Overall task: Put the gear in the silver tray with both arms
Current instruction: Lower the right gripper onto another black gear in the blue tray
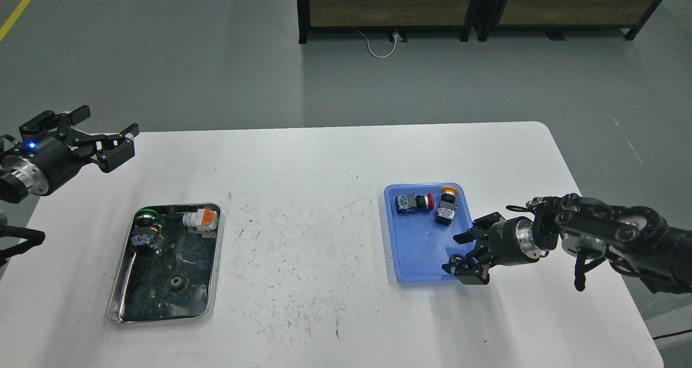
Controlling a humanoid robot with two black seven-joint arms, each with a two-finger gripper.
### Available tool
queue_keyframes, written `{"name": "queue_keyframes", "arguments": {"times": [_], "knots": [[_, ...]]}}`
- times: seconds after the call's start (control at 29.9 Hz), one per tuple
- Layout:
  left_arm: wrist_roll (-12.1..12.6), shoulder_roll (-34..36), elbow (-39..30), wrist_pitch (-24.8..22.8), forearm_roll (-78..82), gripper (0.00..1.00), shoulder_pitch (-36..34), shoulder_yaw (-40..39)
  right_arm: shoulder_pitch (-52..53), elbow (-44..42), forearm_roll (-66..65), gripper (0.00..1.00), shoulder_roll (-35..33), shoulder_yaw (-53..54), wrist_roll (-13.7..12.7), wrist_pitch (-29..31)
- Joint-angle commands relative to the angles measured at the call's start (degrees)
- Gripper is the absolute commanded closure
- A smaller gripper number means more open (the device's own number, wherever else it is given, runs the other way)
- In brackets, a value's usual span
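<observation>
The silver tray [147, 299] lies at the left front of the white table. A dark gear [177, 283] lies in it, with a green-capped push button [146, 230] and a white and orange switch [200, 219]. My left gripper [106, 135] is open and empty, in the air beyond the tray, over the table's far left. My right gripper [457, 253] is open, low over the front right corner of the blue tray [416, 243]. The small black ring gear that lay in that corner still shows partly between the gripper's fingers.
The blue tray also holds a red-button switch [413, 202] and a yellow-capped push button [446, 206] at its far end. The scratched table top [303, 238] runs between the two trays. Dark cabinets [389, 6] stand on the floor beyond.
</observation>
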Motion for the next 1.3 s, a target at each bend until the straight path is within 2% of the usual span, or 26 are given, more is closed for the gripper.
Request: {"name": "queue_keyframes", "arguments": {"times": [0.0, 0.4, 1.07, 1.27], "knots": [[0.0, 0.0, 0.0, 0.0, 0.01, 0.03, 0.0, 0.0, -0.18, -0.63, -0.3, 0.32, 0.45, 0.0, -0.01, 0.09], [-0.09, 0.0, 0.0, 0.0, 0.01, 0.03, 0.0, 0.0, -0.09, -2.3, -0.3, 0.37, 2.83, 0.0, -0.27, 0.0], [0.0, 0.0, 0.44, 0.0, 0.01, 0.03, -0.09, 0.0, -0.44, -2.3, -0.47, 0.41, 2.65, -0.08, -2.56, 0.35], [0.0, 0.0, 0.44, 0.0, 0.01, 0.03, -0.09, 0.0, -0.44, -2.3, -0.56, 0.46, 2.56, -0.08, -2.65, 0.44]]}}
